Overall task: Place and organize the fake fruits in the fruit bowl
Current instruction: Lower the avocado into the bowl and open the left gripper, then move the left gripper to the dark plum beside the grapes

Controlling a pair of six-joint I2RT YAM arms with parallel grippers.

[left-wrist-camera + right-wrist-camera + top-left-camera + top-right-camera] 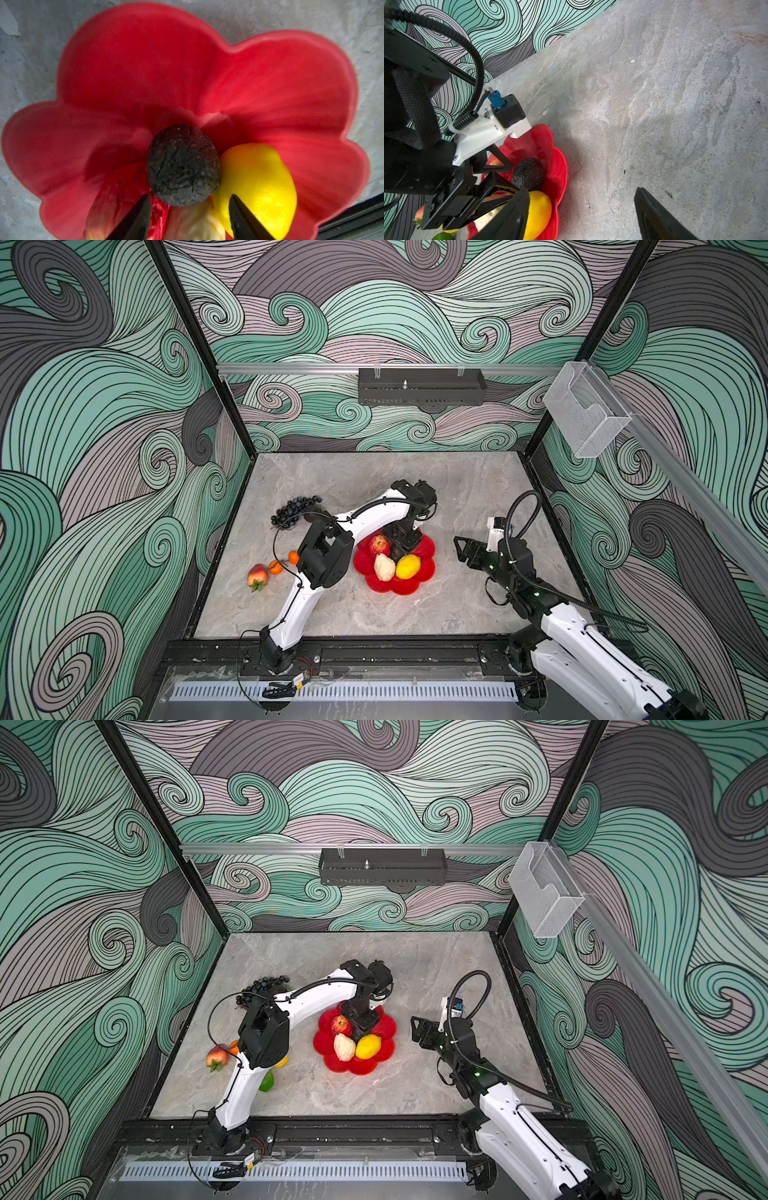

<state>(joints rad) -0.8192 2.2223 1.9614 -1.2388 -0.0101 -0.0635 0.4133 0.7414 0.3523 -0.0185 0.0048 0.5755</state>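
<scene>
Wave-patterned walls enclose a grey stone-look tabletop [415,489]. The red fruit bowl [399,591], with its scalloped rim, sits near the centre. It contains a red apple [379,544], a beige pear [384,567], a yellow lemon [408,566] and a dark avocado [182,166], which lies mid-bowl against the lemon. The left gripper [189,196] points down over the bowl. Its jaws stand apart, with the tips flanking the avocado's near end and no clamping visible. The right gripper [459,549] hovers to the right of the bowl, well apart from it, with its jaws spread wide and empty. Outside the bowl, on the left of the tabletop in both top views, the grape bunch [293,509] lies toward the back wall. Two stemmed oranges [275,567] and a red-and-yellow fruit with green leaves [257,576] lie near the left edge. A top view also shows a green lime [266,1081] and a yellow-orange fruit [281,1061], both partly hidden behind the left arm [237,1094].
</scene>
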